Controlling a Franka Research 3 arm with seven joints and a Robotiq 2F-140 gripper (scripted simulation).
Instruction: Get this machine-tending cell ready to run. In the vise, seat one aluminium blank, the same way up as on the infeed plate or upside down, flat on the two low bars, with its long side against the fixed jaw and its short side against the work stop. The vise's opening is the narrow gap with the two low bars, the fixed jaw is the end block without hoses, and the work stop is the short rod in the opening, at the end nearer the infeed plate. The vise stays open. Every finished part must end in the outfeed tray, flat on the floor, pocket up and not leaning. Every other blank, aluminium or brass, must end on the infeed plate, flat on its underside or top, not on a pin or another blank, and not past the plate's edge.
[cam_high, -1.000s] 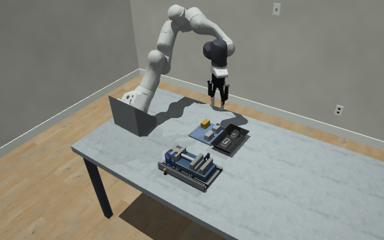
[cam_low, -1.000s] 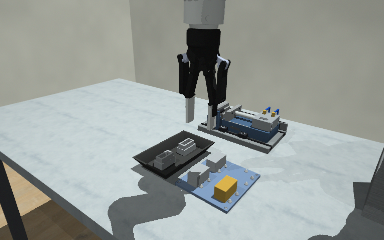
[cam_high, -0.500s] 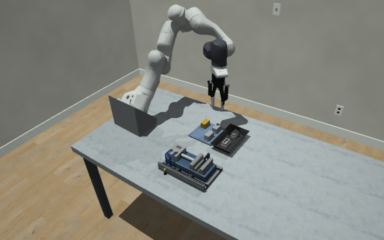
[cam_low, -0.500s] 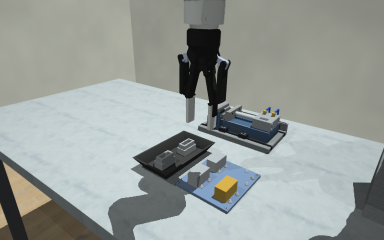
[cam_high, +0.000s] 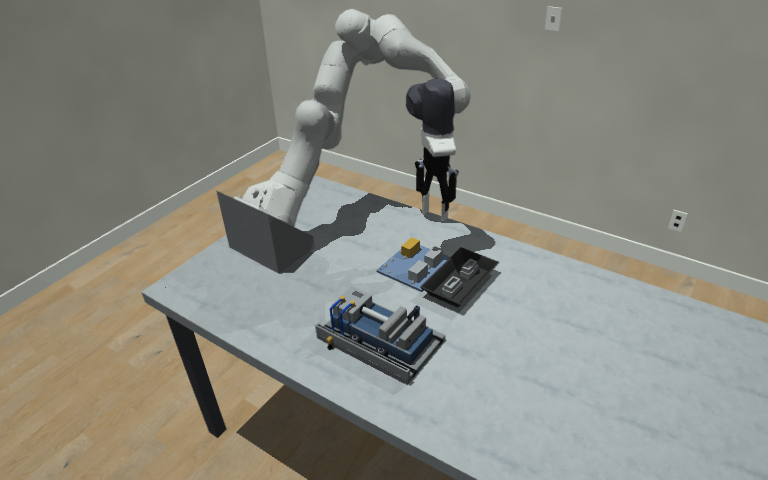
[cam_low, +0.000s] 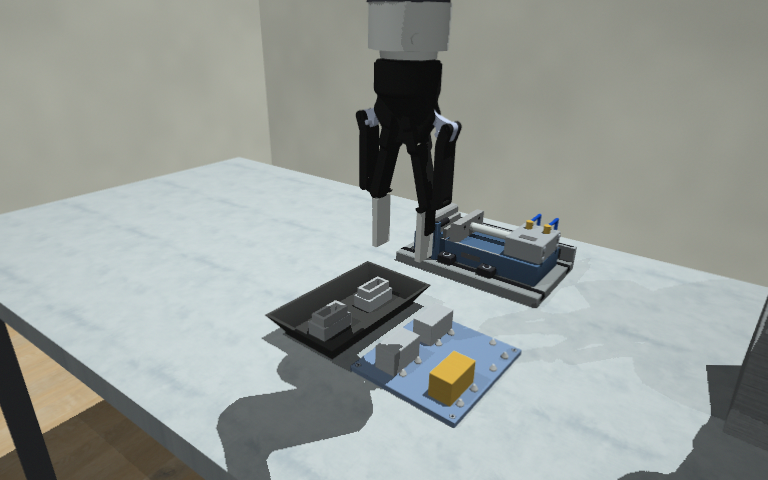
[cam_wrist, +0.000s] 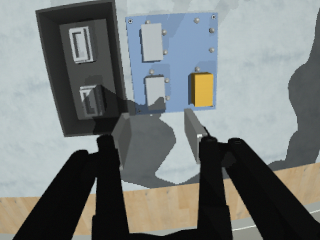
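A: Room, quick?
B: Plain grey-beige walls (cam_high: 141, 84), corner upper centre of top view. White baseboard (cam_high: 135, 217) along bottom. Two white outlet plates: one upper right (cam_high: 552, 18), one mid right (cam_high: 677, 220).
A: Floor?
B: Light wood-plank floor (cam_high: 73, 350), lower left.
A: Furniture?
B: Long pale grey marbled table top (cam_high: 566, 350) w/ dark square leg (cam_high: 195, 373), lower left. Soft shadows across top, light from above.
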